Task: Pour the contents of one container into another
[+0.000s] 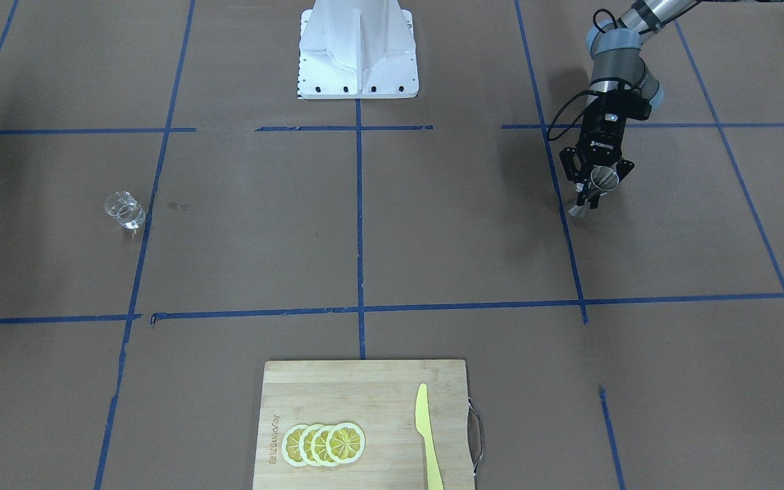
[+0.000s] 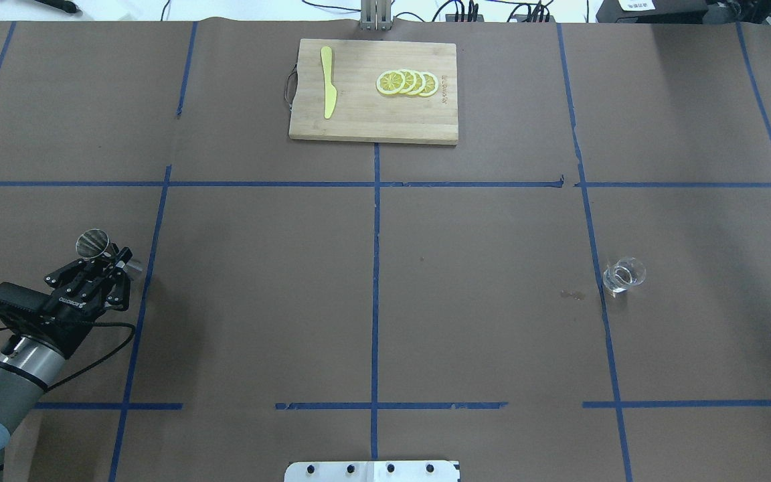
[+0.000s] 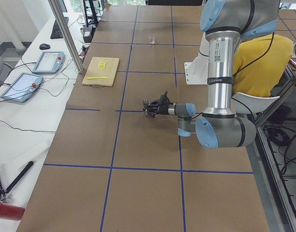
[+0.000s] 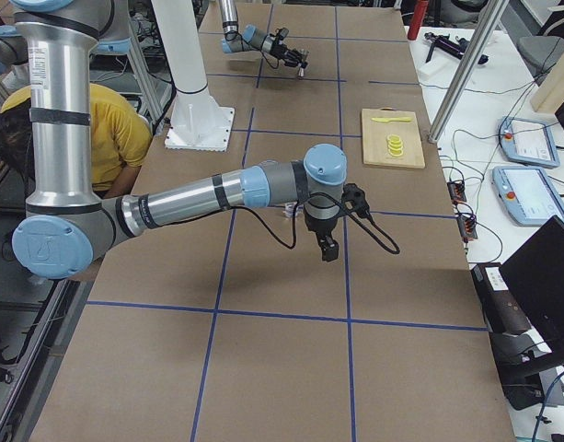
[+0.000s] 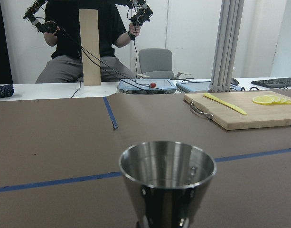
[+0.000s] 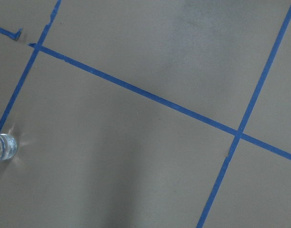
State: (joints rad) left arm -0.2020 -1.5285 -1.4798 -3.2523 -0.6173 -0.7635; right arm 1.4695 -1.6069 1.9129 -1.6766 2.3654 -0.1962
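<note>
My left gripper is shut on a steel double-ended jigger, gripped around its waist at the table's left side. The overhead view shows the same gripper and jigger. In the left wrist view the jigger's open cup fills the lower middle. A small clear glass stands upright far across the table on the right, also seen as the glass and the glass. My right gripper shows only in the exterior right view, so I cannot tell its state.
A wooden cutting board lies at the table's far edge with lemon slices and a yellow knife on it. Blue tape lines grid the brown tabletop. The robot's white base stands at the near edge. A person sits behind the robot.
</note>
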